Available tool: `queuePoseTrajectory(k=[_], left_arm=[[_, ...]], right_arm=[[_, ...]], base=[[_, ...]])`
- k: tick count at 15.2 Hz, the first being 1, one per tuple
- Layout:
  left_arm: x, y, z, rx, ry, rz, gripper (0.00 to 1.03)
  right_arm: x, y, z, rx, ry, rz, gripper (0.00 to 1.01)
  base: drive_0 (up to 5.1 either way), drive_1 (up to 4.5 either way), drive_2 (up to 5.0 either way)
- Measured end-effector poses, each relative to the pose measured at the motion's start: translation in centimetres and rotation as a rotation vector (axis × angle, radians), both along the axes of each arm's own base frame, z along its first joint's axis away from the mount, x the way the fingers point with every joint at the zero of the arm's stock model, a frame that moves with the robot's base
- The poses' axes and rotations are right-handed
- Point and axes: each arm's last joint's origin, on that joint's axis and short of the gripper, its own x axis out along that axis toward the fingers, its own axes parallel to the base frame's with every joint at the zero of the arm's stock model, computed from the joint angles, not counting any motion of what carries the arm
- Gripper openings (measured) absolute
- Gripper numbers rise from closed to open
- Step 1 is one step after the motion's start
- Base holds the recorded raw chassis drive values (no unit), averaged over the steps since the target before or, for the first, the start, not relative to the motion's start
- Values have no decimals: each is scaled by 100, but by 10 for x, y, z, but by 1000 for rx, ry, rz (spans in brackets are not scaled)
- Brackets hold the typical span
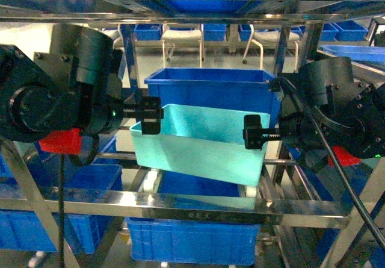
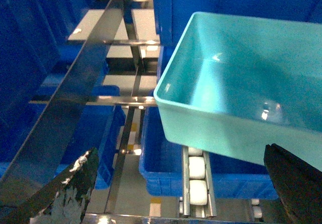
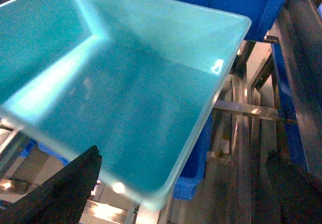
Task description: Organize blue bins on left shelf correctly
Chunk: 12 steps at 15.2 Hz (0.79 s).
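Note:
The light turquoise blue bin [image 1: 201,144] sits tilted on the left shelf, its right end lower, in front of a dark blue bin [image 1: 210,86]. My left gripper [image 1: 150,116] is at the bin's left rim and my right gripper [image 1: 255,132] at its right rim. In the left wrist view the bin [image 2: 241,88] hangs over white roller tracks [image 2: 197,181], and the left gripper [image 2: 181,151] is open wide below its near corner. In the right wrist view the right gripper [image 3: 183,153] is open too, with the bin's corner [image 3: 151,133] between its fingers.
Dark blue ribbed bins fill the rack: one below [image 1: 192,241], one at the lower left [image 1: 90,217], more along the back row [image 1: 147,32]. Steel uprights [image 1: 283,45] and slanted rails [image 2: 85,93] flank the bin. White chairs [image 1: 183,36] stand beyond.

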Motion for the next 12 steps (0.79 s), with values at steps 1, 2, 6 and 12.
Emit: queuePoseTrajectory(k=[1, 2, 6, 12], left_arm=[[-5, 0, 6, -5, -12, 0, 98], [-8, 0, 9, -5, -8, -3, 98], [-22, -1, 15, -4, 20, -7, 98], [-73, 2, 21, -10, 178, -4, 98]], right_arm=[[-3, 0, 1, 3, -6, 1, 98], [-5, 1, 3, 7, -10, 3, 98], [-14, 2, 3, 20, -7, 19, 98], [-60, 6, 13, 51, 42, 53, 98]], base=[[0, 0, 0], [0, 0, 0], [0, 0, 0], [0, 0, 0]])
